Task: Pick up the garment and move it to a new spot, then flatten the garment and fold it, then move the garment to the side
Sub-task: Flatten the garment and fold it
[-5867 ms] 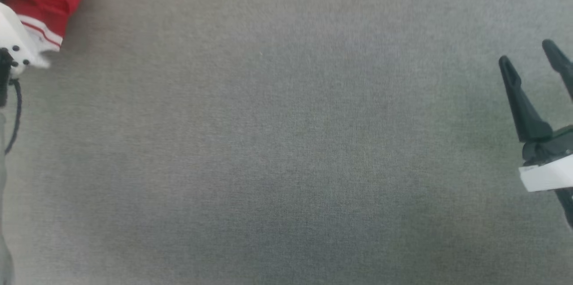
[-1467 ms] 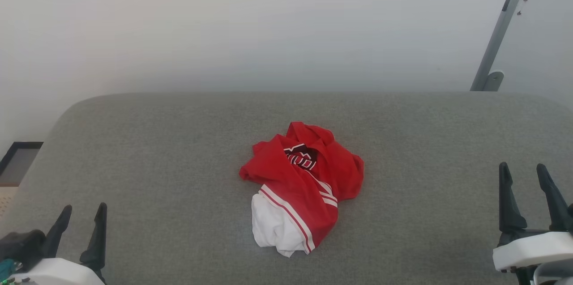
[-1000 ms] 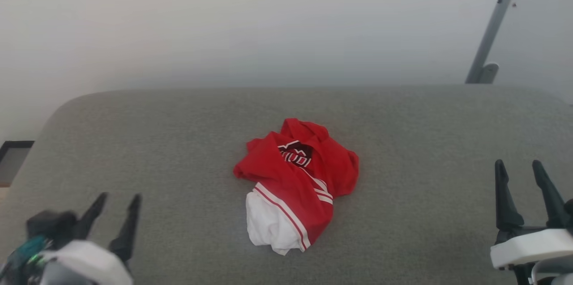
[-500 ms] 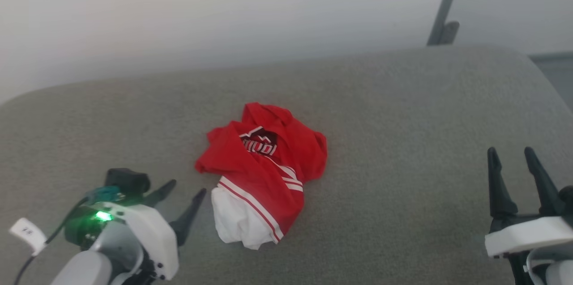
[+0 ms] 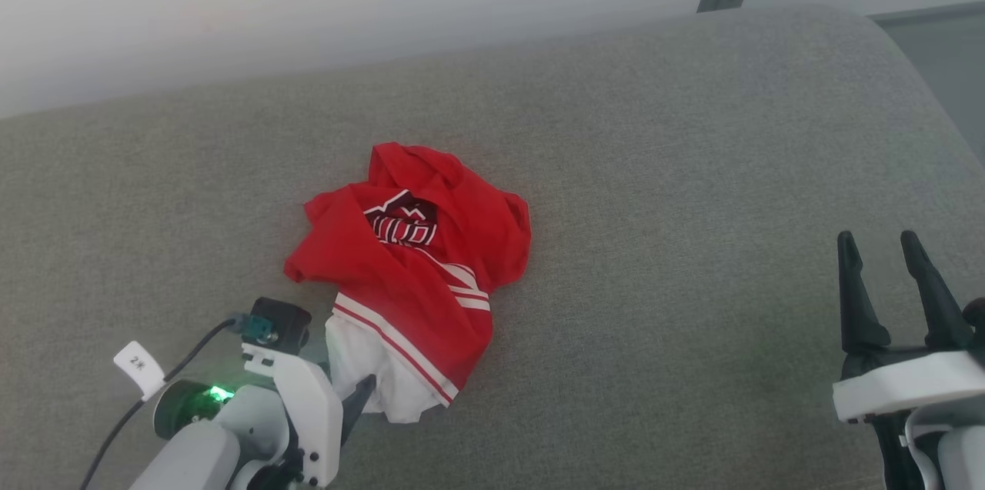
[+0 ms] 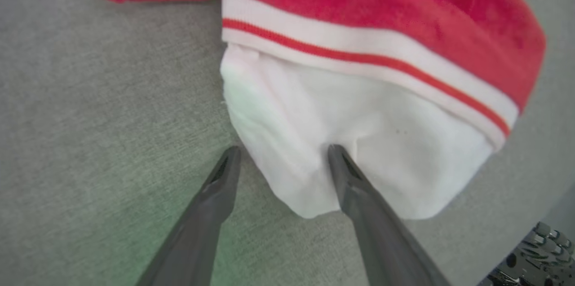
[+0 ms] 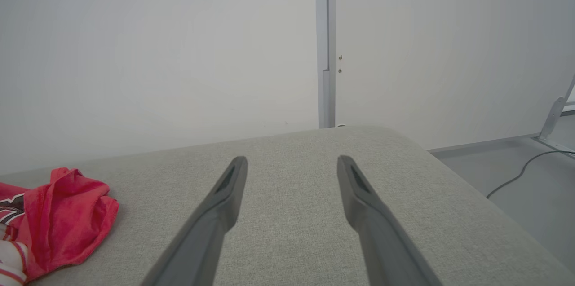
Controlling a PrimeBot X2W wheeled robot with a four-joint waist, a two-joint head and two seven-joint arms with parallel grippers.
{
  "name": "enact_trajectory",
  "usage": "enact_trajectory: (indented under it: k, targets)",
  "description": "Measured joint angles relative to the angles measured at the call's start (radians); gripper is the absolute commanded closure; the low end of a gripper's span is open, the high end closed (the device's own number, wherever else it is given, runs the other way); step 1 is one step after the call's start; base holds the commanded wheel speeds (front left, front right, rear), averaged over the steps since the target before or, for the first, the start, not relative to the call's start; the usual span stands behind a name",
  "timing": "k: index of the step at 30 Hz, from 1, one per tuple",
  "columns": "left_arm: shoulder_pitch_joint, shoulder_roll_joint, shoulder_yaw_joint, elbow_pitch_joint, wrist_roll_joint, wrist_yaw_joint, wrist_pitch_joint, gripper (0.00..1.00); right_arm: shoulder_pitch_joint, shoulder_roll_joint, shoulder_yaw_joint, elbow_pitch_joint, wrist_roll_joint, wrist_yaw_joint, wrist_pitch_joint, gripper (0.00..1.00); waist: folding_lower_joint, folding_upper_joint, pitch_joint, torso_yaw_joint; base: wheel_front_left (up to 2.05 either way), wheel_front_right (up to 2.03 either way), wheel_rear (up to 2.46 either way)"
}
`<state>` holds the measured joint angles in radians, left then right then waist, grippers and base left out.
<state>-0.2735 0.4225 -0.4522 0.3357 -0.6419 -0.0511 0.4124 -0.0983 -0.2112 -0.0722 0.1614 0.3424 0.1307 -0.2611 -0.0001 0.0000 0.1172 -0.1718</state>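
Left end effector [image 6: 283, 149], fingers spread, now astride the white edge of the garment [image 5: 415, 275], closer than before.

Looks like a bare test room, a lab rather than a home: plain white wall [image 7: 157, 52], grey metal post [image 7: 324, 52] against it, loose cable [image 7: 521, 173] on the grey floor [image 7: 539, 205], one wide fabric-covered platform [image 5: 692, 167].

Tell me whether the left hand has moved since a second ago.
Yes. Against the still garment, the left hand has closed in, now open at its white end.
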Motion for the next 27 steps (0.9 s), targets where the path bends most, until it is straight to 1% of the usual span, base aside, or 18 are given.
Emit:
enact_trajectory:
  k: [3, 4, 5, 8, 11, 14, 16, 20, 27]
  targets:
    - [-0.034, -0.021, -0.012, 0.062, 0.000, 0.001, 0.012, 0.00, -0.013, -0.001, 0.005, 0.003, 0.000, 0.000, 0.000, 0.00, 0.0000, 0.0000, 0.006, 0.000, 0.00, 0.00, 0.00]
    - [-0.045, -0.031, -0.014, 0.082, -0.002, 0.001, 0.018, 0.33, -0.015, -0.002, 0.006, 0.005, 0.001, 0.000, 0.000, 0.00, 0.0000, 0.0000, 0.007, 0.000, 0.00, 0.00, 0.00]
    - [-0.055, -0.039, -0.014, 0.099, -0.008, 0.001, 0.018, 1.00, -0.017, -0.002, 0.008, 0.007, 0.001, 0.000, 0.000, 0.00, 0.0000, 0.0000, 0.008, -0.001, 0.00, 0.00, 0.00]
    - [-0.080, -0.052, -0.014, 0.144, -0.010, 0.002, 0.013, 1.00, -0.027, -0.004, 0.011, 0.010, 0.001, 0.000, 0.000, 0.00, 0.0000, 0.0000, 0.008, -0.001, 0.00, 0.00, 0.00]
    - [-0.086, -0.053, -0.016, 0.165, -0.015, -0.002, 0.006, 1.00, -0.026, -0.007, 0.006, 0.012, 0.001, 0.000, 0.000, 0.00, 0.0000, 0.0000, 0.001, 0.005, 0.00, 0.00, 0.00]
    - [-0.088, -0.040, -0.019, 0.157, -0.015, -0.006, 0.013, 1.00, -0.018, -0.010, -0.007, 0.012, -0.001, 0.000, 0.000, 0.00, 0.0000, 0.0000, -0.007, 0.018, 0.00, 0.00, 0.00]
    - [-0.082, -0.010, -0.017, 0.140, -0.009, -0.002, 0.019, 1.00, -0.007, -0.010, -0.019, 0.013, -0.005, 0.000, 0.000, 0.00, 0.0000, 0.0000, -0.013, 0.029, 0.00, 0.00, 0.00]
    - [-0.067, 0.068, 0.010, 0.086, -0.002, 0.022, 0.037, 1.00, -0.003, -0.004, -0.025, 0.014, -0.013, 0.000, 0.000, 0.00, 0.0000, 0.0000, -0.023, 0.054, 0.00, 0.00, 0.00]
    - [-0.034, 0.214, 0.061, 0.006, 0.016, 0.077, 0.102, 1.00, 0.002, -0.002, -0.022, 0.020, -0.018, 0.000, 0.000, 0.00, 0.0001, 0.0000, -0.036, 0.084, 0.00, 0.00, 0.00]
